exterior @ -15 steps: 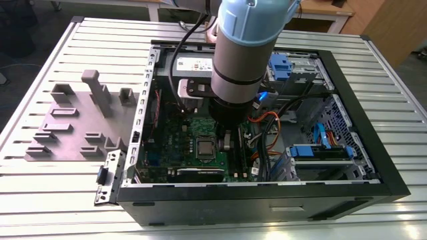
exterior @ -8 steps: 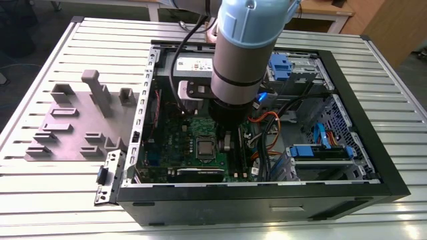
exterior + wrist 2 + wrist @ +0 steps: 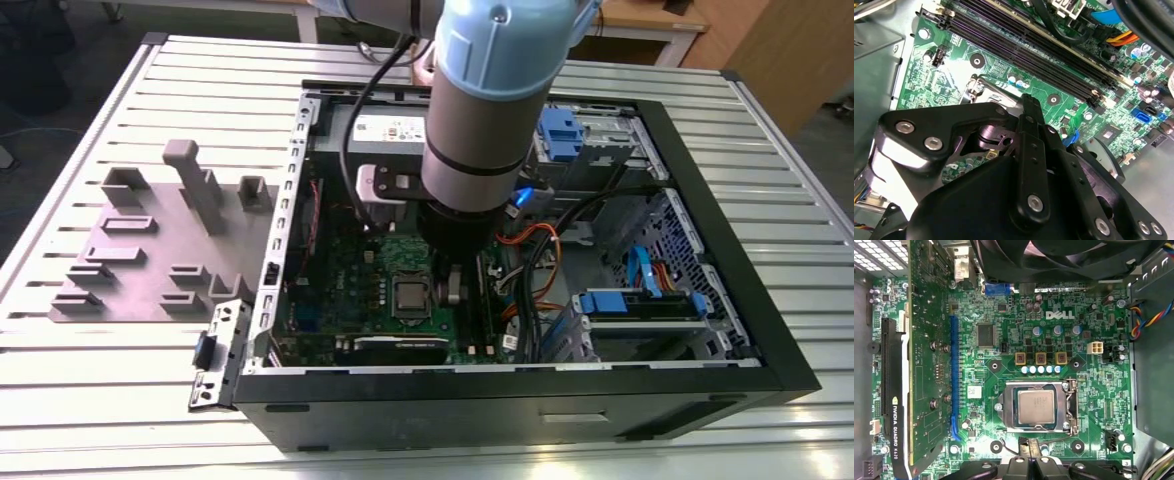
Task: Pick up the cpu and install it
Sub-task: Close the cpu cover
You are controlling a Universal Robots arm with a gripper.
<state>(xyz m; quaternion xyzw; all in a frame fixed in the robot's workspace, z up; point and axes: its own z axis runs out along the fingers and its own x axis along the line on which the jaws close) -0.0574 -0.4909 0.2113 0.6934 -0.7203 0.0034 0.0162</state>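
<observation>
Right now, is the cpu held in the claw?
No: in the first wrist view the cpu lies flat inside the socket frame on the motherboard.

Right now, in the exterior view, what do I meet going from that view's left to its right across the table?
Grey plastic tray with raised blocks → case's left wall → green motherboard → cpu in its socket → arm's black wrist → orange cable → blue drive bracket → case's right wall.

arm vertical, wrist down, gripper [image 3: 451,285] pointing downward
</observation>
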